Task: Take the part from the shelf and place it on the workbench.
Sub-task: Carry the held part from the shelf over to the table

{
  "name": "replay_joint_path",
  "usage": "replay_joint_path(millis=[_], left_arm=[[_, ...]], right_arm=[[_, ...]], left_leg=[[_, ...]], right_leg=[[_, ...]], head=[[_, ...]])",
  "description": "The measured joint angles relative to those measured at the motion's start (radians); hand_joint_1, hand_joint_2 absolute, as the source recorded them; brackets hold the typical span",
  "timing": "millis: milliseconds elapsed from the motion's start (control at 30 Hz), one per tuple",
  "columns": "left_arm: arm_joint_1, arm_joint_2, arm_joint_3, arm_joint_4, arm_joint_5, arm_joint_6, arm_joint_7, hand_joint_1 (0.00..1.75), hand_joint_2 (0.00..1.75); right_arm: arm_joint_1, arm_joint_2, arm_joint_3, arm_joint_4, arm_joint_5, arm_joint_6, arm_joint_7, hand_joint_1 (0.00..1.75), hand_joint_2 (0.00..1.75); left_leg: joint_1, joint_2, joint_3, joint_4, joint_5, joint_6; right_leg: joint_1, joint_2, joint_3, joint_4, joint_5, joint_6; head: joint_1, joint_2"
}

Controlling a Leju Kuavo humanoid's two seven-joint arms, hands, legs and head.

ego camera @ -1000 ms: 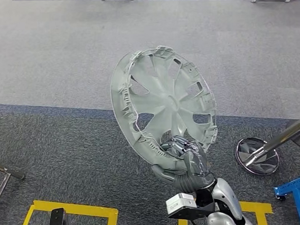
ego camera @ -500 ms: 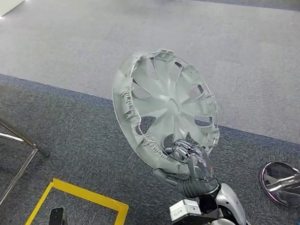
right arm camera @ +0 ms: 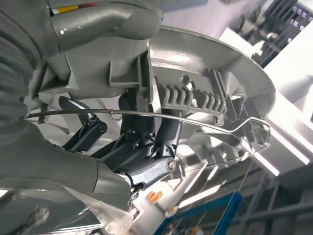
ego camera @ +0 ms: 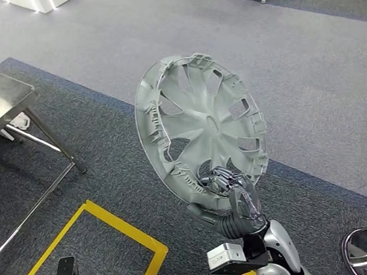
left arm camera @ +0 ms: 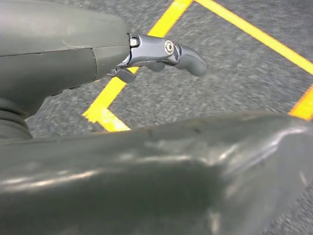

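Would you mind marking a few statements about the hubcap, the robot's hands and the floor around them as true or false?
1. The right hand grips the hubcap at its lower rim. True.
2. The hubcap lies flat on the metal table. False: it is held up over the carpet, apart from the table.
3. The left hand holds a second hubcap. False: it holds nothing.
4. Yellow floor tape runs across the dark carpet below the hubcap. True.
5. The hubcap is solid black. False: it is light grey with spoke openings.
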Motion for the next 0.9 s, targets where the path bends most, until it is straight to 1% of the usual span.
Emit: replay_joint_path(millis=[33, 67, 100, 133, 167, 200, 233, 267, 300, 333, 367, 400, 433, 467, 500, 533, 567, 600, 633, 667, 700, 733, 767, 800, 833, 867, 900], left_arm=[[0.001, 0.0, 0.002, 0.0, 0.003, 0.0, 0.0, 0.0, 0.0], [0.003, 0.001, 0.004, 0.0, 0.004, 0.0, 0.0, 0.0, 0.0], [0.006, 0.0, 0.005, 0.0, 0.005, 0.0, -0.001, 0.0, 0.0], [0.006, 0.0, 0.006, 0.0, 0.005, 0.0, -0.003, 0.0, 0.0], [0.004, 0.0, 0.007, 0.0, 0.004, 0.0, -0.006, 0.0, 0.0], [0.001, 0.001, 0.009, 0.0, 0.003, 0.0, -0.009, 0.0, 0.0], [-0.001, 0.001, 0.01, 0.0, 0.002, 0.0, -0.011, 0.0, 0.0], [-0.002, 0.001, 0.011, 0.0, 0.0, 0.0, -0.013, 0.0, 0.0], [-0.002, 0.0, 0.011, 0.0, -0.002, -0.001, -0.014, 0.0, 0.0], [-0.002, 0.0, 0.011, 0.0, -0.003, -0.001, -0.013, 0.0, 0.0], [-0.002, 0.0, 0.011, 0.0, -0.005, -0.002, -0.013, 0.0, 0.0], [-0.002, -0.001, 0.011, 0.0, -0.007, -0.003, -0.012, 0.0, 0.0], [-0.002, -0.001, 0.012, 0.0, -0.01, -0.004, -0.01, 0.0, 0.0], [-0.003, -0.001, 0.012, 0.0, -0.013, -0.004, -0.008, 0.0, 0.0], [-0.003, -0.001, 0.013, 0.0, -0.016, -0.004, -0.005, 0.0, 0.0], [-0.002, 0.0, 0.013, 0.0, -0.018, -0.004, -0.002, 0.0, 0.0], [-0.001, 0.0, 0.013, 0.0, -0.02, -0.003, 0.0, 0.0, 0.0], [0.001, 0.001, 0.014, 0.0, -0.02, -0.002, 0.0, 0.0, 0.0], [0.002, 0.002, 0.015, 0.0, -0.019, -0.002, -0.002, 0.0, 0.0], [0.001, 0.003, 0.017, 0.0, -0.019, 0.0, -0.007, 0.0, 0.0], [-0.002, 0.004, 0.019, 0.0, -0.018, 0.001, -0.013, 0.0, 0.0], [-0.005, 0.004, 0.02, 0.0, -0.016, 0.002, -0.018, 0.0, 0.0], [-0.007, 0.004, 0.021, 0.0, -0.014, 0.004, -0.023, 0.0, 0.0], [-0.007, 0.005, 0.022, 0.0, -0.012, 0.005, -0.026, 0.0, 0.0], [-0.007, 0.005, 0.024, 0.0, -0.011, 0.007, -0.028, 0.0, 0.0], [-0.006, 0.005, 0.026, 0.0, -0.01, 0.009, -0.029, 0.0, 0.0], [-0.006, 0.005, 0.028, 0.0, -0.01, 0.011, -0.029, 0.0, 0.0]], right_arm=[[-0.001, -0.002, 0.0, -0.002, 0.0, 0.0, -0.001, 1.75, 1.75], [-0.002, -0.003, 0.001, -0.004, 0.0, 0.0, -0.001, 1.75, 1.75], [-0.002, -0.005, 0.002, -0.007, 0.0, 0.0, -0.002, 1.75, 1.75], [-0.003, -0.007, 0.002, -0.01, 0.0, 0.0, -0.002, 1.75, 1.75], [-0.001, -0.01, 0.003, -0.012, 0.0, -0.001, -0.002, 1.75, 1.75], [0.001, -0.013, 0.004, -0.014, 0.0, -0.001, -0.002, 1.75, 1.75], [0.003, -0.016, 0.005, -0.015, 0.001, -0.001, -0.002, 1.75, 1.75], [0.004, -0.018, 0.006, -0.015, 0.001, -0.001, -0.002, 1.75, 1.75], [0.004, -0.02, 0.008, -0.015, 0.001, -0.002, -0.003, 1.75, 1.75], [0.003, -0.021, 0.01, -0.015, 0.001, -0.002, -0.002, 1.75, 1.75], [0.002, -0.021, 0.011, -0.015, 0.001, -0.002, -0.002, 1.75, 1.75], [0.001, -0.021, 0.012, -0.015, 0.001, -0.002, -0.002, 1.75, 1.75], [-0.001, -0.021, 0.013, -0.015, 0.001, -0.002, -0.001, 1.75, 1.75], [-0.002, -0.021, 0.015, -0.015, 0.001, -0.003, -0.002, 1.75, 1.75], [-0.003, -0.021, 0.016, -0.015, 0.001, -0.004, -0.003, 1.75, 1.75], [-0.006, -0.021, 0.018, -0.015, 0.001, -0.006, -0.005, 1.75, 1.75], [-0.01, -0.021, 0.02, -0.015, 0.0, -0.007, -0.007, 1.75, 1.75], [-0.017, -0.021, 0.023, -0.015, 0.0, -0.007, -0.008, 1.75, 1.75], [-0.025, -0.02, 0.026, -0.015, -0.002, -0.007, -0.01, 1.75, 1.75], [-0.033, -0.019, 0.029, -0.015, -0.004, -0.007, -0.012, 1.75, 1.75], [-0.04, -0.018, 0.032, -0.014, -0.006, -0.005, -0.014, 1.75, 1.75], [-0.047, -0.017, 0.035, -0.013, -0.008, -0.004, -0.016, 1.75, 1.75], [-0.055, -0.017, 0.038, -0.011, -0.008, -0.002, -0.018, 1.75, 1.75], [-0.062, -0.017, 0.043, -0.009, -0.008, 0.0, -0.019, 1.75, 1.75], [-0.068, -0.017, 0.046, -0.007, -0.008, 0.001, -0.019, 1.75, 1.75], [-0.073, -0.017, 0.05, -0.005, -0.008, 0.001, -0.02, 1.75, 1.75], [-0.078, -0.017, 0.053, -0.003, -0.009, 0.001, -0.02, 1.75, 1.75]], left_leg=[[-0.002, -0.009, -0.001, -0.005, -0.001, 0.005], [0.001, -0.022, 0.0, -0.008, 0.0, 0.011], [0.004, -0.035, 0.003, -0.013, 0.002, 0.016], [0.008, -0.049, 0.006, -0.017, 0.004, 0.022], [0.012, -0.062, 0.009, -0.021, 0.006, 0.027], [0.013, -0.076, 0.01, -0.021, 0.006, 0.03], [0.013, -0.091, 0.01, -0.021, 0.006, 0.033], [0.013, -0.105, 0.011, -0.021, 0.005, 0.035], [0.012, -0.121, 0.012, -0.02, 0.005, 0.035], [0.012, -0.137, 0.014, -0.02, 0.004, 0.035], [0.012, -0.153, 0.016, -0.02, 0.002, 0.034], [0.013, -0.168, 0.019, -0.019, 0.0, 0.032], [0.013, -0.181, 0.019, -0.016, -0.002, 0.028], [0.013, -0.195, 0.016, -0.013, -0.004, 0.024], [0.014, -0.206, 0.011, -0.009, -0.004, 0.019], [0.016, -0.216, 0.006, -0.008, -0.004, 0.014], [0.019, -0.227, 0.002, -0.007, -0.003, 0.008], [0.019, -0.226, 0.001, -0.005, -0.004, 0.003], [0.017, -0.209, -0.004, 0.006, -0.012, -0.004], [0.016, -0.182, -0.015, 0.033, -0.029, -0.009], [0.016, -0.148, -0.036, 0.081, -0.056, -0.015], [0.018, -0.123, -0.067, 0.146, -0.087, -0.021], [0.021, -0.111, -0.098, 0.21, -0.112, -0.025], [0.024, -0.106, -0.121, 0.257, -0.125, -0.028], [0.026, -0.104, -0.127, 0.269, -0.118, -0.03], [0.026, -0.1, -0.113, 0.238, -0.091, -0.03], [0.026, -0.089, -0.083, 0.178, -0.054, -0.027]], right_leg=[[0.002, -0.012, 0.003, -0.002, -0.002, 0.005], [0.001, -0.02, 0.005, -0.004, -0.007, 0.011], [-0.001, -0.008, 0.004, 0.002, -0.014, 0.016], [-0.003, 0.018, -0.006, 0.024, -0.03, 0.02], [-0.005, 0.051, -0.028, 0.067, -0.053, 0.022], [-0.006, 0.085, -0.06, 0.128, -0.08, 0.023], [-0.006, 0.104, -0.101, 0.2, -0.107, 0.024], [-0.005, 0.112, -0.141, 0.261, -0.122, 0.024], [-0.005, 0.116, -0.169, 0.295, -0.12, 0.024], [-0.005, 0.117, -0.18, 0.29, -0.097, 0.023], [-0.005, 0.12, -0.169, 0.247, -0.056, 0.021], [-0.006, 0.132, -0.144, 0.177, -0.008, 0.019], [-0.01, 0.157, -0.114, 0.108, 0.026, 0.017], [-0.013, 0.18, -0.089, 0.055, 0.047, 0.016], [-0.015, 0.198, -0.075, 0.024, 0.053, 0.015], [-0.015, 0.206, -0.068, 0.015, 0.049, 0.012], [-0.015, 0.197, -0.066, 0.011, 0.049, 0.009], [-0.015, 0.186, -0.063, 0.009, 0.049, 0.004], [-0.016, 0.173, -0.059, 0.006, 0.048, -0.002], [-0.017, 0.158, -0.055, 0.003, 0.048, -0.008], [-0.016, 0.143, -0.051, 0.002, 0.046, -0.013], [-0.014, 0.127, -0.049, 0.002, 0.043, -0.017], [-0.012, 0.112, -0.047, 0.002, 0.041, -0.019], [-0.012, 0.098, -0.044, 0.002, 0.038, -0.02], [-0.011, 0.084, -0.041, 0.002, 0.036, -0.019], [-0.011, 0.071, -0.037, 0.002, 0.032, -0.018], [-0.011, 0.058, -0.031, 0.002, 0.028, -0.016]], head=[[0.0, 0.0], [0.001, 0.0], [0.002, 0.0], [0.004, 0.0], [0.006, 0.0], [0.009, 0.0], [0.011, 0.0], [0.012, 0.0], [0.013, 0.0], [0.013, 0.0], [0.013, 0.0], [0.013, 0.0], [0.013, 0.0], [0.012, 0.0], [0.012, 0.0], [0.012, 0.0], [0.011, 0.0], [0.012, 0.0], [0.009, 0.0], [0.005, 0.0], [0.003, 0.0], [-0.001, 0.0], [-0.001, 0.0], [-0.001, 0.0], [-0.001, 0.0], [-0.001, 0.0], [-0.001, 0.0]])
